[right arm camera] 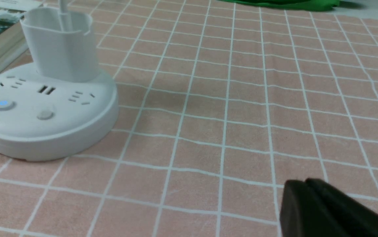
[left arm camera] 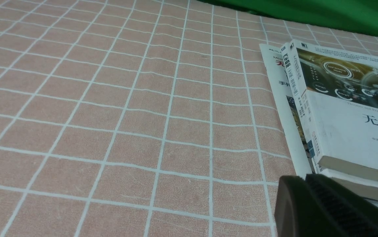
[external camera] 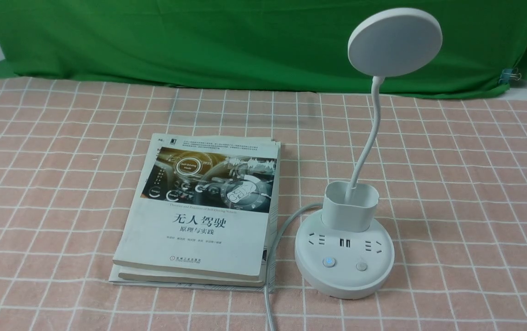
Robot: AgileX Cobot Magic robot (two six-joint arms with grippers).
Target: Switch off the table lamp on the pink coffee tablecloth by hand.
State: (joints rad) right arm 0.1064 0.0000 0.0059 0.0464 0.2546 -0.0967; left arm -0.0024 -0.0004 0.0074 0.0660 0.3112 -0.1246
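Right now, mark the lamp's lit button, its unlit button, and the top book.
lit button (external camera: pixel 329 262), front view, centre of the blue-glowing cap.
unlit button (external camera: pixel 361 266), front view, centre of the grey cap.
top book (external camera: pixel 208 230), front view, white lower cover.

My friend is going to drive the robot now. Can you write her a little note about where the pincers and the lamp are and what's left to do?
Left pincer: shut, empty, low over the pink coffee tablecloth beside the stacked books.
Right pincer: shut, empty, apart from the table lamp.
The lamp stands right of the books; its left button glows blue, the other button does not.
Done: nothing touched yet.
Left: probably bring the right pincer over and press a button.
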